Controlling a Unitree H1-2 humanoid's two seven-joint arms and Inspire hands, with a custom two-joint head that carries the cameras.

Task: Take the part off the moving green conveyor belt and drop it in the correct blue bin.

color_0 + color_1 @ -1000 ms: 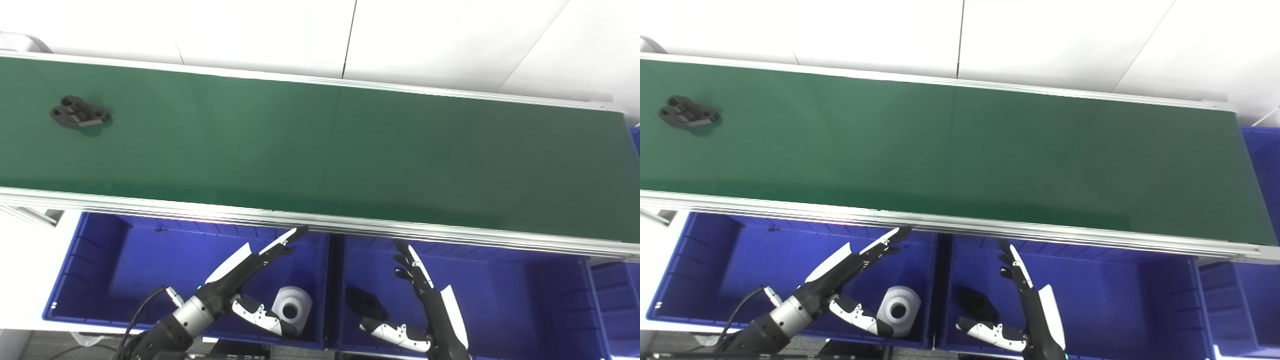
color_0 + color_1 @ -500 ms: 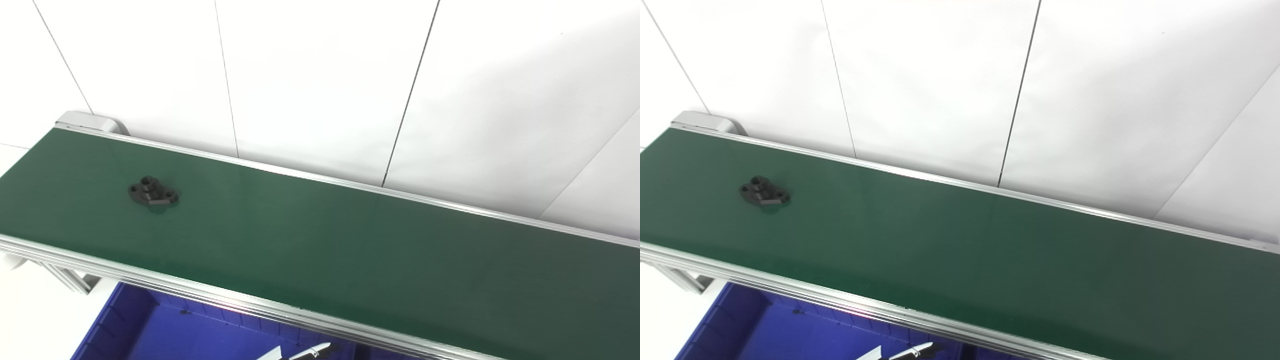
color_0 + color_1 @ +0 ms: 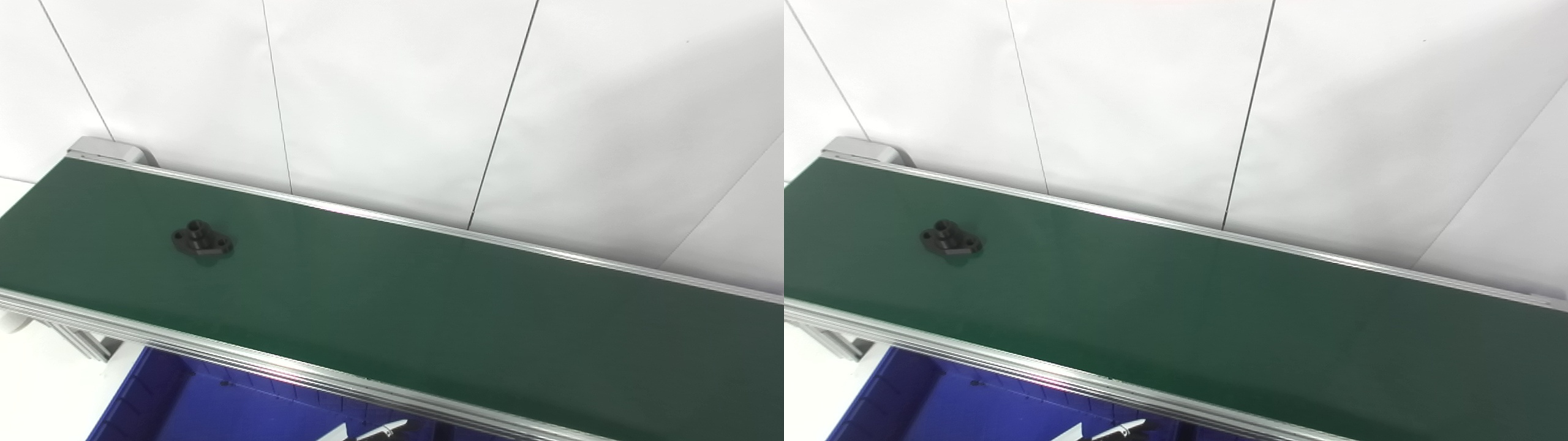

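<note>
A black flanged part point(image 3: 202, 240) with round holes lies on the green conveyor belt point(image 3: 429, 306) near its left end; it also shows in the right eye view point(image 3: 951, 239). Only the outstretched fingertips of my left hand point(image 3: 367, 432) show at the bottom edge, below the belt's near rail and over a blue bin point(image 3: 202, 404). They hold nothing. The hand is far from the part. My right hand is out of the picture.
The belt runs from upper left to lower right between aluminium rails point(image 3: 245, 361). White wall panels point(image 3: 392, 92) stand behind it. The belt's end roller housing point(image 3: 104, 149) is at the far left.
The camera tilted up after the first frames, so the bins and hands dropped out of the picture. Since half a second ago the part has ridden a little to the right along the belt.
</note>
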